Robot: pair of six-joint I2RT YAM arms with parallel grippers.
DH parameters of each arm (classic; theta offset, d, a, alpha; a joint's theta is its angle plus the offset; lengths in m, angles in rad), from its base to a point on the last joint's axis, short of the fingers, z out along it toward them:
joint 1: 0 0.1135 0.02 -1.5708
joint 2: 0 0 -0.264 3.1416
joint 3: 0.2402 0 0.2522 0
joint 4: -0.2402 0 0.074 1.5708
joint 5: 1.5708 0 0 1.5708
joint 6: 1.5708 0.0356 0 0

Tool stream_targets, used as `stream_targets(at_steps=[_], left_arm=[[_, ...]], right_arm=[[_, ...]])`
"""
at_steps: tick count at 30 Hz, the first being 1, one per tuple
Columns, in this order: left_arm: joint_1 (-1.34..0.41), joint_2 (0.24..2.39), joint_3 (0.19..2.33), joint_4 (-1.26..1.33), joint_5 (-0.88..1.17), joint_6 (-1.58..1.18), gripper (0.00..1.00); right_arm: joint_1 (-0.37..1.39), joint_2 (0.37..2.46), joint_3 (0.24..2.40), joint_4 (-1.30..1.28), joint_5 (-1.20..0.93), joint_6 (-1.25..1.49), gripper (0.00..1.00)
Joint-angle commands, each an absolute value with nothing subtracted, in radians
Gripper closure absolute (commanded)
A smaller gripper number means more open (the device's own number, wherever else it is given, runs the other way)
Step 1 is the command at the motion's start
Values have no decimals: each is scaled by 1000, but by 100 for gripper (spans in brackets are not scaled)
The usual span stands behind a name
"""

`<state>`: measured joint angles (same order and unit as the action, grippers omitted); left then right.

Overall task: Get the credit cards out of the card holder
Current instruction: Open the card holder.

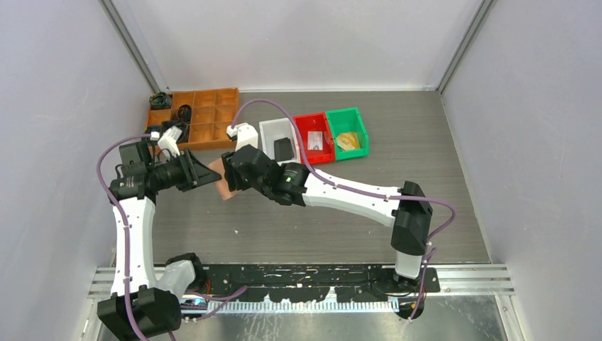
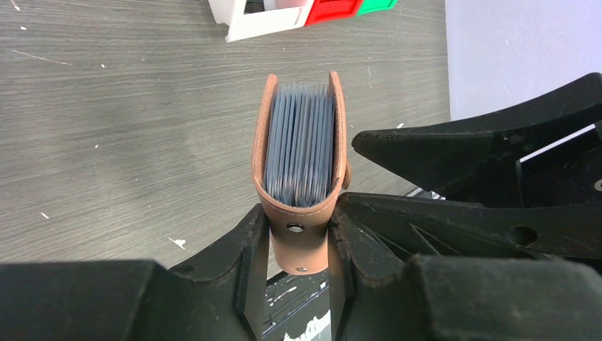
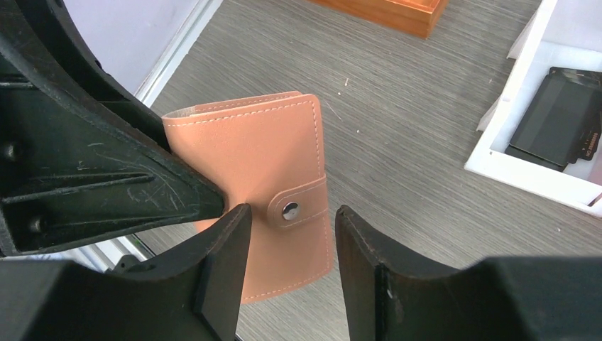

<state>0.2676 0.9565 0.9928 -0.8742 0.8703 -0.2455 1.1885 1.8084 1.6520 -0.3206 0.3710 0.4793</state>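
over grey table [image 2: 106, 142], only left wrist view shows card holder [image 2: 298, 217] pockets [image 2: 302, 142].

We see bright, even overhead light, with soft shadows on the table [image 1: 213, 227]. Wrist views hold the card holder [image 2: 302, 206] sharp; fingers [image 3: 220, 270] at six o'clock look softer.

The grey wood-grain tabletop [image 1: 355, 227] bears an orange wooden compartment tray [image 1: 206, 144], a white plastic bin [image 1: 265, 138], a red bin [image 1: 312, 118] and a green bin [image 1: 346, 114].

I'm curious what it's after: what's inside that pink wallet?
Between the card holder covers, a stack of grey-blue sleeve edges shows; any cards within them are hidden.
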Motion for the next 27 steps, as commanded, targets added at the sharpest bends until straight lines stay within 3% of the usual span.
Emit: stream_targets(at_steps=[1,10,15,23,27], left_arm=[[265,934,1035,-866,937,-233,94],[265,936,1062,-917,925,-221,96],[265,969,1109,-957,888,-204,98],[265,1027,1164,-963,811,-194,100],[265,1033,1179,-926,809,-227,100]], right_arm=[[1188,1820,1717,-296,400,457,49],[1188,1833,1707,-303,431,444,75],[1187,1814,1676,-307,450,447,81],[1188,1778,1631,-323,479,444,98],[1187,1758,1605,-320,492,446,99]])
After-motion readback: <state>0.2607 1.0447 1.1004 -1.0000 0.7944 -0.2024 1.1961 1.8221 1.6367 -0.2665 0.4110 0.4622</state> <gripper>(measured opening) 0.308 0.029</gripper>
